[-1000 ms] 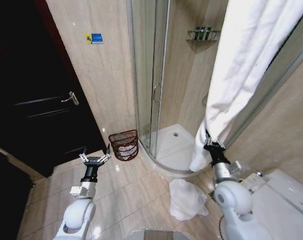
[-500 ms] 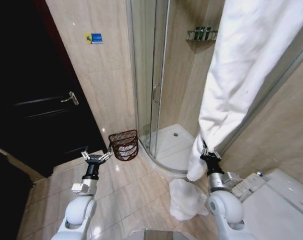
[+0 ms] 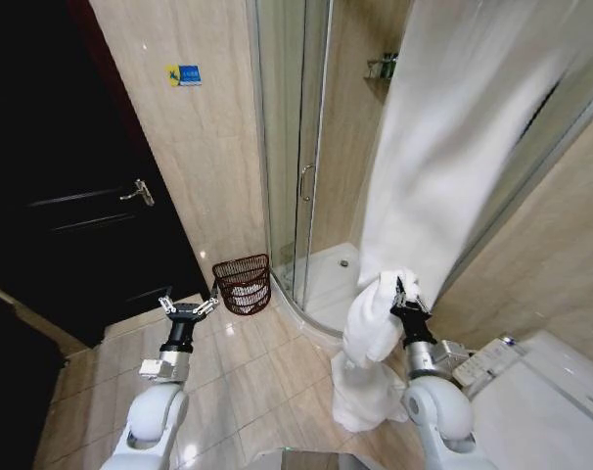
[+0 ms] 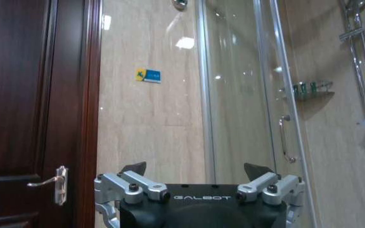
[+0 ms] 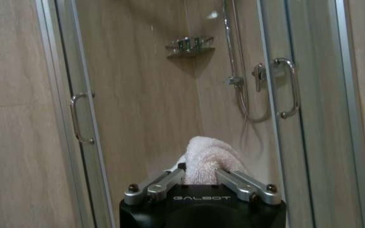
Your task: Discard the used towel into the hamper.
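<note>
A long white towel point(image 3: 453, 147) hangs down from the upper right, and its lower end is bunched point(image 3: 373, 321) over my right gripper point(image 3: 404, 292). In the right wrist view the right gripper point(image 5: 200, 167) is shut on a fold of the towel point(image 5: 206, 154). The hamper point(image 3: 244, 283), a small dark reddish-brown open-weave basket, stands on the floor by the shower's corner, to the left of the towel. My left gripper point(image 3: 188, 308) hovers open just left of the hamper and holds nothing. Its spread fingers point(image 4: 135, 168) show in the left wrist view.
A glass shower enclosure point(image 3: 296, 176) with a raised white tray point(image 3: 336, 279) stands ahead. A dark wooden door point(image 3: 81, 196) is on the left. A white toilet point(image 3: 541, 392) fills the lower right. Another white cloth heap point(image 3: 360, 392) lies on the floor tiles.
The right gripper has moved down with the towel. The hanging sheet swung left across the shower, and its lower end now bunches over the gripper. The left arm stayed still.
</note>
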You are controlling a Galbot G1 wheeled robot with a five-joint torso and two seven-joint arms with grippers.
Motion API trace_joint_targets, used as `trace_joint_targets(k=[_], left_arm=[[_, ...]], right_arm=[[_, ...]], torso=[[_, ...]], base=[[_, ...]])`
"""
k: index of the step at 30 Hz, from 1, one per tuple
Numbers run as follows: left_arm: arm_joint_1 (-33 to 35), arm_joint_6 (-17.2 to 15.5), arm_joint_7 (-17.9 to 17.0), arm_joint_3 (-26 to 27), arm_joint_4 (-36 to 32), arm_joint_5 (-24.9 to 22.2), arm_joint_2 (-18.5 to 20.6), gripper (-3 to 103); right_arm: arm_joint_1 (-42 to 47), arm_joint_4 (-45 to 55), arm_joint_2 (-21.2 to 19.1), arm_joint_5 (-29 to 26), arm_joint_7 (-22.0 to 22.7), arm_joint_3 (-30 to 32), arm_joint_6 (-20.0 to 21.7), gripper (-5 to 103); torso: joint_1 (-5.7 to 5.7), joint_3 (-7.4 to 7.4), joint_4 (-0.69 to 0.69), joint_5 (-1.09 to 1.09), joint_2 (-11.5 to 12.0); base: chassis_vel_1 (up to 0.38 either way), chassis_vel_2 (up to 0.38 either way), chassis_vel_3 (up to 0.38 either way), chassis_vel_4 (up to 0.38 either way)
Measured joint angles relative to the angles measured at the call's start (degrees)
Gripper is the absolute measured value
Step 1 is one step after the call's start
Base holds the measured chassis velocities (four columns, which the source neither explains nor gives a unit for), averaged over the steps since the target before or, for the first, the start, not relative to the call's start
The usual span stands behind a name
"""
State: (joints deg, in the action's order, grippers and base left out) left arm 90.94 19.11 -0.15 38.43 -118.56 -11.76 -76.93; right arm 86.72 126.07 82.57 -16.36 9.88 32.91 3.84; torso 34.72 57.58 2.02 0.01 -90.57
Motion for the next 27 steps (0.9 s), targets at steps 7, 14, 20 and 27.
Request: trace_joint_targets(k=[7,14,20,27], left_arm=[[0.0,0.0,0.1,0.0,-0.3,0.1,-0.1,100],[0.3,0.0,0.1,0.1,-0.5,0.2,-0.1,100],[0.5,0.1,0.2,0.2,-0.4,0.1,0.0,100],[0.4,-0.1,0.2,0.0,-0.5,-0.1,-0.1,100]], right_arm=[[0.3,-0.2,-0.2,0.0,-0.1,0.5,-0.9,5],[0.3,0.3,-0.2,0.1,-0.1,0.3,-1.0,5],[0.9,5.1,-0.2,0.1,-0.1,0.0,0.4,5],[0.3,12.0,-1.8,1.0,1.8,0.0,4.2,5]], torso=[[0.0,0.0,0.0,0.0,0.0],[0.0,0.0,0.0,-0.01,0.0],[0.0,0.0,0.0,-0.01,0.0],[0.0,0.0,0.0,-0.02,0.0]], base=[[0.0,0.0,0.0,0.0],[0.0,0.0,0.0,0.0],[0.0,0.0,0.0,0.0],[0.0,0.0,0.0,0.0]])
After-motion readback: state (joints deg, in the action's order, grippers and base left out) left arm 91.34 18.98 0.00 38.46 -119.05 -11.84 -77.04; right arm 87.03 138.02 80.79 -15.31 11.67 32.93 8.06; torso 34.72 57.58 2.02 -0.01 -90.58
